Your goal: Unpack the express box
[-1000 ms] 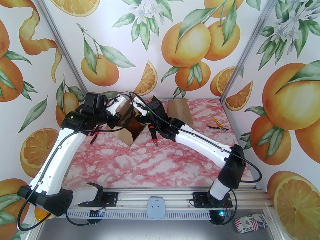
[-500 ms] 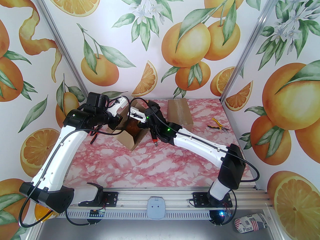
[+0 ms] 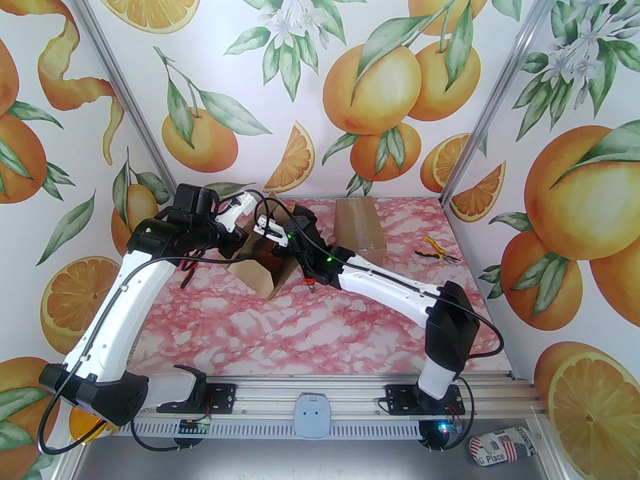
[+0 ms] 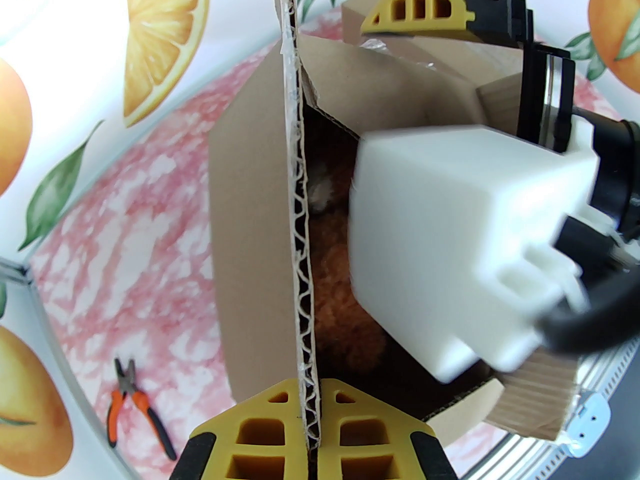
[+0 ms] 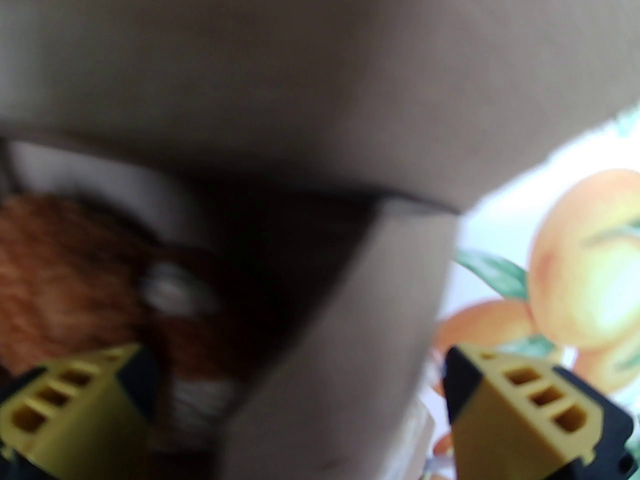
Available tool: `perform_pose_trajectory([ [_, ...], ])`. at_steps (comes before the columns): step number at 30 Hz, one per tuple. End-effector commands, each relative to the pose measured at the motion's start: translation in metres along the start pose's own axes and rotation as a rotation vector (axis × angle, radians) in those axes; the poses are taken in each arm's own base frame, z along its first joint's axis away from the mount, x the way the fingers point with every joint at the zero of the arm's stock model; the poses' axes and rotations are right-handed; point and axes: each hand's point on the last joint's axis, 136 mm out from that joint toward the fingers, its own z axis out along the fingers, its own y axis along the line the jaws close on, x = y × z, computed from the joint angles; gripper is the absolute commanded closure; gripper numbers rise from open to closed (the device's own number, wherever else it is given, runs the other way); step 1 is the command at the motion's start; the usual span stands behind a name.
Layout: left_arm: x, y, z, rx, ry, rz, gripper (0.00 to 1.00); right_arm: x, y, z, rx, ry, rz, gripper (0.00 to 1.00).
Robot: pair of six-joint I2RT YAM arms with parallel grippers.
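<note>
Pink marbled surface (image 3: 300, 328), orange-print walls (image 3: 320, 68). The left pincer (image 4: 312, 410) pinches the box (image 3: 252, 278) by its corrugated flap (image 4: 300, 248); the right pincer (image 5: 295, 383) gapes wide beside brown fuzz (image 5: 60, 258).

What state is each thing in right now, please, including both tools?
express box: open, one flap pinched.
plush toy: inside the express box, not gripped.
left tool: shut on the edge of the express box's flap.
right tool: open at the box mouth, one finger inside the wall and one outside.
pliers: lying flat, away from both tools.
second box: at the back, seemingly closed.
</note>
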Motion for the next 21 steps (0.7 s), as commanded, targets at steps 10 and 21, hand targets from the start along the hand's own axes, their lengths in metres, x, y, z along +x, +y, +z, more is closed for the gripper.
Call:
perform_pose_trajectory([
  [10, -0.005, 0.009, 0.001, -0.037, -0.07, 0.011, 1.0, 0.003, -0.083, -0.021, -0.124, -0.092, 0.701, 0.01],
  [21, -0.01, 0.035, 0.01, -0.137, -0.039, -0.094, 1.0, -0.03, -0.071, -0.063, -0.362, -0.209, 0.795, 0.12],
])
